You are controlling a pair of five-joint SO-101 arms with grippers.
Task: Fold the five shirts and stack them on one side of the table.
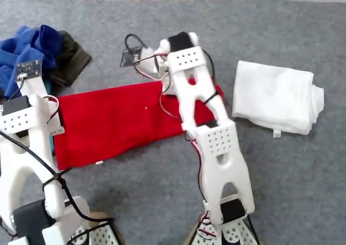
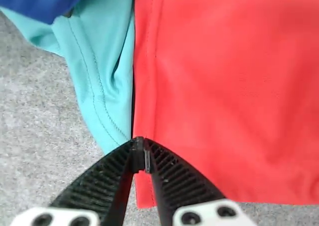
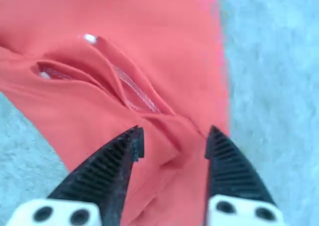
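White shirt (image 1: 273, 96) lay folded, frame right. Red shirt (image 1: 113, 123) at centre, part-folded strip; left jaws shut on nothing above its edge, right jaws apart over it. Pile (image 1: 32, 50) upper left, unfolded: most work remained.

The red shirt (image 1: 113, 123) is smooth matt cloth, the table (image 1: 303, 191) under it rough felt, the right arm (image 1: 219, 147) white plastic.

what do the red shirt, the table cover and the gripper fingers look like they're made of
Red shirt: thin matte knit, likely cotton or a blend; it creases softly and has a stitched hem in the left wrist view.
Table cover: grey felt-like or carpet-like cloth with a fuzzy, flecked surface.
Left gripper fingers: black, matte and ribbed, probably plastic or rubber; the look leaves that open.
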